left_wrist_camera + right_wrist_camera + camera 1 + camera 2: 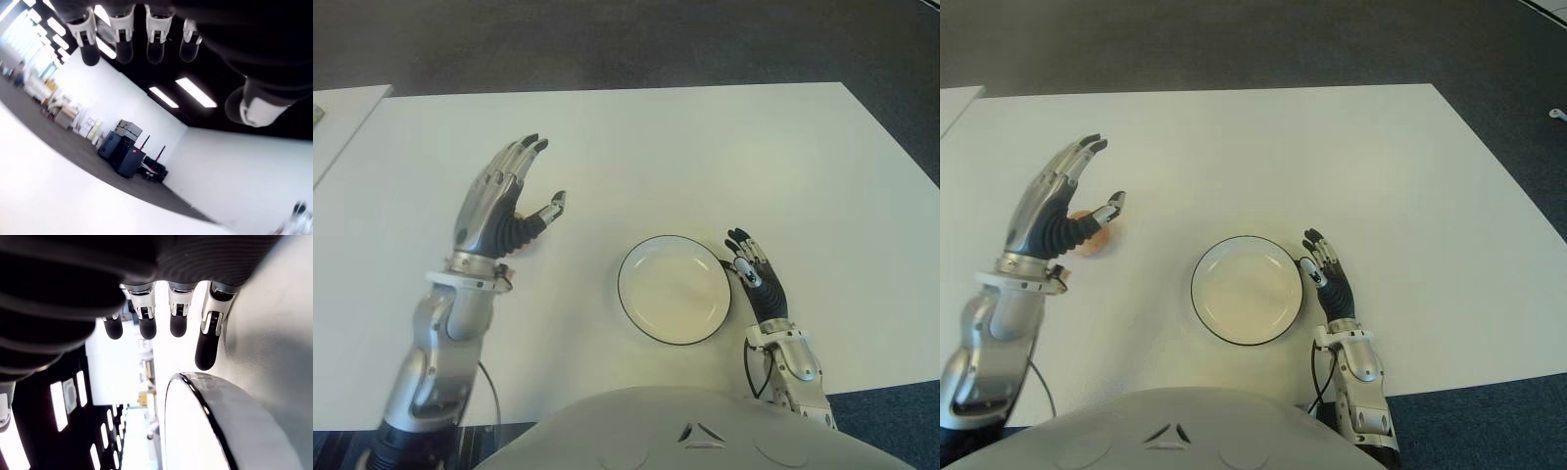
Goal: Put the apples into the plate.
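Torso shell (pixel 675 431), pale and rounded, fills the nearest edge of the eye views, with the white table (pixel 724 147) stretching away beyond it. Closest on the table is the plate (pixel 1278 318), white with a thin dark rim and nothing in it, sitting a little to the robot's right of centre. Just beside the plate's right rim shows the right hand (pixel 1330 284), low by the tabletop, its fingers (pixel 207 343) straight and relaxed with nothing between them; the right wrist view shows the fingertips just beside the plate's dark rim. Whether that hand touches the table cannot be told. Farther out and well to the plate's left, the left hand (pixel 1056 211) is raised above the table, palm turned inward, fingers (pixel 122 36) extended and thumb spread, gripping nothing. Partly hidden behind its thumb and palm in the right eye view is one apple (pixel 1094 242), orange-red, on the table, well apart from the plate; only a sliver of it shows. Beyond the table's far edge lies dark floor (pixel 607 39).
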Robot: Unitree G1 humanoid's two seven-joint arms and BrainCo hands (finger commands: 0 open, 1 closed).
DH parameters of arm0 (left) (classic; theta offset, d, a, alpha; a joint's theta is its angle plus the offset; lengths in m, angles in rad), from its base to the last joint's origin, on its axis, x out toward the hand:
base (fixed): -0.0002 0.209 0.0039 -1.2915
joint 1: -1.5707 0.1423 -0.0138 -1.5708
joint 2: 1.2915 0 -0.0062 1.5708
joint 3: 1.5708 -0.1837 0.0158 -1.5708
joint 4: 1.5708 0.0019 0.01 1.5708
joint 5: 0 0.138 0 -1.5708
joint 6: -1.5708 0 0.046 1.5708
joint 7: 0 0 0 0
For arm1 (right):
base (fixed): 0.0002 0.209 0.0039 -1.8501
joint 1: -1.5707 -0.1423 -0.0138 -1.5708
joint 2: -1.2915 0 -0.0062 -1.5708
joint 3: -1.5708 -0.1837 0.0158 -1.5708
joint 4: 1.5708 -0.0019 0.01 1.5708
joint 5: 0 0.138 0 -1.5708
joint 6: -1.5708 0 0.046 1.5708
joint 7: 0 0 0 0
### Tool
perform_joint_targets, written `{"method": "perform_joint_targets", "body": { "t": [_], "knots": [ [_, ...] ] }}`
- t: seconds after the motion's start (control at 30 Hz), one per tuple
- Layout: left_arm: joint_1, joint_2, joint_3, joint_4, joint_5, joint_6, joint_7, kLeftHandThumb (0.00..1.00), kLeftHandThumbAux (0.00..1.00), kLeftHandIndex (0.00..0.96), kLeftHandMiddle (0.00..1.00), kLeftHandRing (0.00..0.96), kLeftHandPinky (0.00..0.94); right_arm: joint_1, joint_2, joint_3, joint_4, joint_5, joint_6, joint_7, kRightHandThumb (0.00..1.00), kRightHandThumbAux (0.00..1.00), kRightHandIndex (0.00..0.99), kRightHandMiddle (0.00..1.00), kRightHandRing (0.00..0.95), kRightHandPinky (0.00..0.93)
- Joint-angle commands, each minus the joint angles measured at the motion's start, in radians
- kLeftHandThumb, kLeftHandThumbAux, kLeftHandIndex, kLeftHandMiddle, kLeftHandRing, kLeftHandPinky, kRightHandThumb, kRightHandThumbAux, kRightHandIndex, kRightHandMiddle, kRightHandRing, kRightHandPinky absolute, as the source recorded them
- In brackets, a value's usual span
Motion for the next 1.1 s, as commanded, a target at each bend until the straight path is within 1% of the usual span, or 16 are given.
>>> {"method": "perform_joint_targets", "body": {
  "t": [0.03,0.13,0.23,0.27,0.37,0.43,0.57,0.67,0.77,0.9,1.1],
  "knots": [
    [-0.189,0.326,-0.046,0.216,0.314,-0.202,-0.075,0.230,0.371,0.070,0.000,0.000,0.000,0.024,-0.005,0.000,0.108,-0.020,0.073,-0.006,0.111,0.435,0.000,0.000,0.000,0.000],
    [-0.245,0.383,-0.071,0.308,0.333,-0.259,-0.076,0.206,0.361,0.067,0.000,0.000,0.000,0.025,-0.004,-0.002,0.117,-0.019,0.064,-0.005,0.111,0.436,0.000,0.000,0.000,0.000],
    [-0.287,0.417,-0.089,0.373,0.344,-0.308,-0.077,0.172,0.346,0.057,0.000,0.000,0.000,0.026,-0.005,-0.006,0.125,-0.015,0.059,-0.002,0.111,0.437,0.000,0.000,0.000,0.000],
    [-0.310,0.431,-0.099,0.425,0.348,-0.336,-0.061,0.162,0.340,0.054,0.000,0.000,0.000,0.027,-0.005,-0.007,0.127,-0.013,0.057,-0.001,0.110,0.438,0.000,0.000,0.000,0.000],
    [-0.359,0.454,-0.126,0.538,0.358,-0.398,-0.019,0.150,0.330,0.044,0.000,0.000,0.000,0.030,-0.006,-0.011,0.131,-0.012,0.051,-0.001,0.105,0.441,0.000,0.000,0.000,0.000],
    [-0.374,0.458,-0.140,0.570,0.366,-0.421,-0.007,0.150,0.328,0.039,0.000,0.000,0.000,0.032,-0.008,-0.013,0.132,-0.014,0.049,-0.002,0.102,0.440,0.000,0.000,0.000,0.000],
    [-0.386,0.459,-0.155,0.613,0.379,-0.446,0.023,0.156,0.331,0.031,0.000,0.000,0.000,0.036,-0.011,-0.017,0.132,-0.014,0.045,-0.001,0.096,0.439,0.000,0.000,0.000,0.000],
    [-0.362,0.456,-0.157,0.636,0.377,-0.456,0.050,0.173,0.343,0.027,0.000,0.000,0.000,0.043,-0.018,-0.023,0.127,-0.017,0.046,-0.002,0.093,0.439,0.000,0.000,0.000,0.000],
    [-0.358,0.458,-0.165,0.671,0.381,-0.464,0.074,0.189,0.354,0.024,0.000,0.000,0.000,0.046,-0.023,-0.026,0.124,-0.018,0.050,-0.002,0.093,0.439,0.000,0.000,0.000,0.000],
    [-0.356,0.456,-0.167,0.677,0.373,-0.463,0.063,0.208,0.361,0.023,0.000,0.000,0.000,0.048,-0.028,-0.029,0.118,-0.014,0.064,-0.003,0.094,0.441,0.000,0.000,0.000,0.000],
    [-0.359,0.437,-0.176,0.738,0.353,-0.467,0.072,0.253,0.356,0.032,0.000,0.000,0.000,0.046,-0.029,-0.033,0.120,-0.013,0.068,-0.005,0.105,0.461,0.000,0.000,0.000,0.000]
  ]
}}
